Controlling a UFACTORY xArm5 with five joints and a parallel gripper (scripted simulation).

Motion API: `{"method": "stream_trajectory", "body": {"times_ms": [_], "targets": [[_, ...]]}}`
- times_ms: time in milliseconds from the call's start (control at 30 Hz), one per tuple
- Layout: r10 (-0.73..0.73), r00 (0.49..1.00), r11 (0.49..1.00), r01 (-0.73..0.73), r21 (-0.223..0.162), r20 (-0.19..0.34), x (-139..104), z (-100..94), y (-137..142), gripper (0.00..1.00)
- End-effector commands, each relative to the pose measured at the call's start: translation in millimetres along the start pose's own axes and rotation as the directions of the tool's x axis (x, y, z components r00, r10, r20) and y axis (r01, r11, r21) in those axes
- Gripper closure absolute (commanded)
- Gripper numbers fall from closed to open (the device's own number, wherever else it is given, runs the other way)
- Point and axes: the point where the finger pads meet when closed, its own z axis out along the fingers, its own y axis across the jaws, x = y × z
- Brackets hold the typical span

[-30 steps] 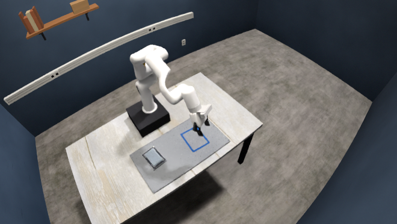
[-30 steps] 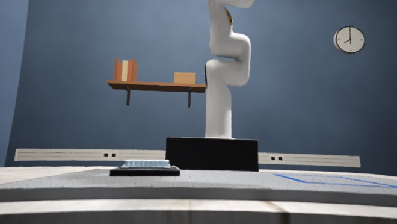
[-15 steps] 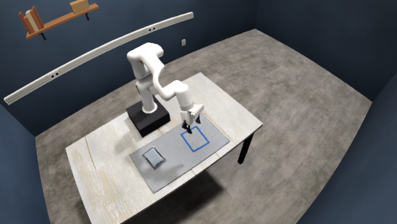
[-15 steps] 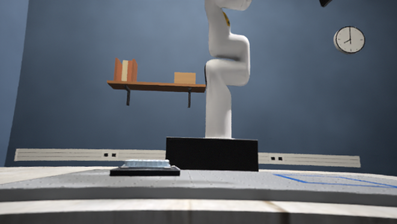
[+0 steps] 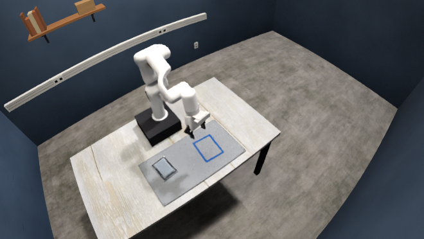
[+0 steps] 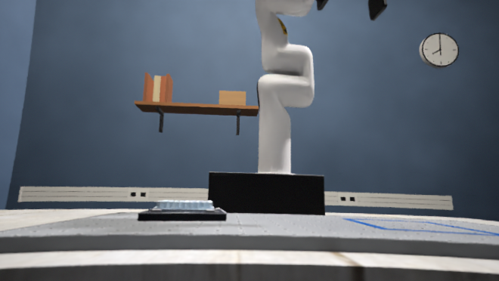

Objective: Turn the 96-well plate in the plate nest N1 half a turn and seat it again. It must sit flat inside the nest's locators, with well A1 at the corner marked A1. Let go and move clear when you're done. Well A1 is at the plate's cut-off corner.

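Note:
The pale, clear 96-well plate (image 5: 164, 167) sits in the dark plate nest (image 5: 164, 169) on the left part of the grey mat (image 5: 192, 160). In the low side view the plate (image 6: 185, 205) lies flat on the black nest (image 6: 182, 214). Its cut-off corner is too small to make out. My gripper (image 5: 196, 129) is open and empty. It hangs above the mat's back edge, just behind the blue square, far to the right of the plate. In the side view only its dark fingertips (image 6: 348, 5) show at the top edge.
A blue square outline (image 5: 208, 148) is marked on the right part of the mat. The arm's black base block (image 5: 157, 125) stands behind the mat. The table's right edge and black leg (image 5: 261, 159) are near the mat's right end.

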Motion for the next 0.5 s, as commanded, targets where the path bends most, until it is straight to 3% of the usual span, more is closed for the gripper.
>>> {"method": "stream_trajectory", "body": {"times_ms": [0,67,167,333,400,467], "targets": [[0.046,0.998,0.999,-0.046,0.000,0.041,-16,-6.8,5,0.00],[0.046,0.998,0.999,-0.046,0.000,0.041,-16,-6.8,5,0.00],[0.106,0.989,0.994,-0.106,-0.003,0.100,-30,-11.0,9,0.00],[0.106,0.989,0.994,-0.106,-0.003,0.101,-50,-16.8,13,0.00],[0.109,0.981,0.994,-0.111,0.004,0.161,-54,-10.2,20,0.00],[0.109,0.981,0.994,-0.111,0.004,0.161,-58,-3.6,26,0.00]]}}
